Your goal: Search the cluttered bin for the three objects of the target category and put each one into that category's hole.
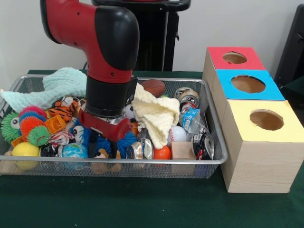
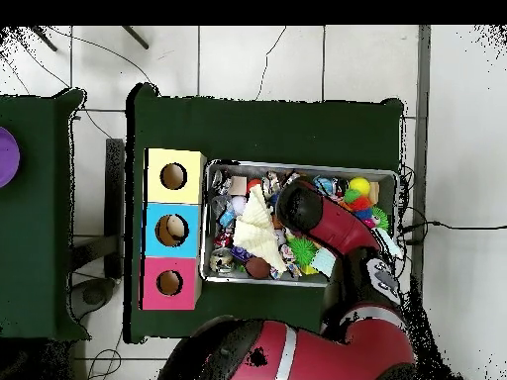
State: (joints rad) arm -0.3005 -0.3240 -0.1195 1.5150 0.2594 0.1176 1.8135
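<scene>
Silver wire-mesh bin (image 1: 216,159) with a rounded metal rim sits on the dark green table cloth (image 1: 142,204), packed with clutter. Along its near wall in the front view lie a yellow ball (image 1: 24,150), a blue globe-printed ball (image 1: 75,151), a small brown bear-like plush (image 1: 100,154), an orange ball (image 1: 162,153) and a pale wooden block (image 1: 182,149). Behind these are spiky rubber balls (image 1: 31,126) and a cream knitted cloth (image 1: 156,114). An orange black-striped plush tiger (image 1: 64,110) lies near the left, just beside the red and black arm (image 1: 107,57), which reaches down into the middle of the bin. Its gripper is down among the toys, and it is released, not clenched. A mint knitted cloth (image 1: 57,85) drapes the far left corner. Beside the bin stand three wooden boxes with holes, topped yellow (image 1: 280,135), blue (image 1: 225,88) and red (image 1: 216,54).
</scene>
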